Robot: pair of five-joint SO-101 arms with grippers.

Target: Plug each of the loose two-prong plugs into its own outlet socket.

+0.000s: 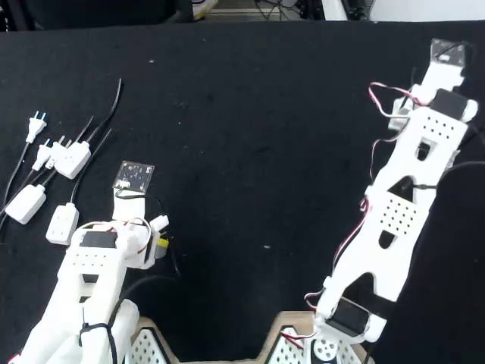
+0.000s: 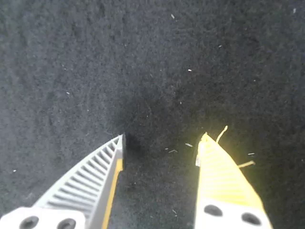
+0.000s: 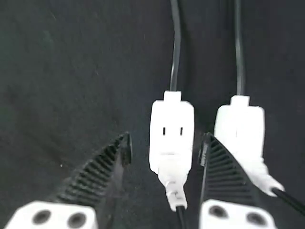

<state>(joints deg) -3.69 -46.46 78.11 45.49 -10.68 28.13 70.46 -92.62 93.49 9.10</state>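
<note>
Several white plugs and socket blocks with black cables lie at the table's left edge in the high view: three two-prong plugs and three socket blocks. My left gripper [image 1: 161, 233] hovers right of them, open [image 2: 163, 138] over bare black cloth with nothing between its fingers. My right arm [image 1: 424, 144] stretches to the far right corner. Its gripper [image 3: 165, 140] is open, its black fingers straddling a white socket [image 3: 171, 133] with two slots. A second white socket [image 3: 240, 131] lies just outside one finger [image 3: 224, 176].
Black cloth [image 1: 265, 129] covers the whole table. The cables [image 1: 102, 125] fan out from the left cluster toward the back. Both arm bases [image 1: 303, 349] stand at the near edge.
</note>
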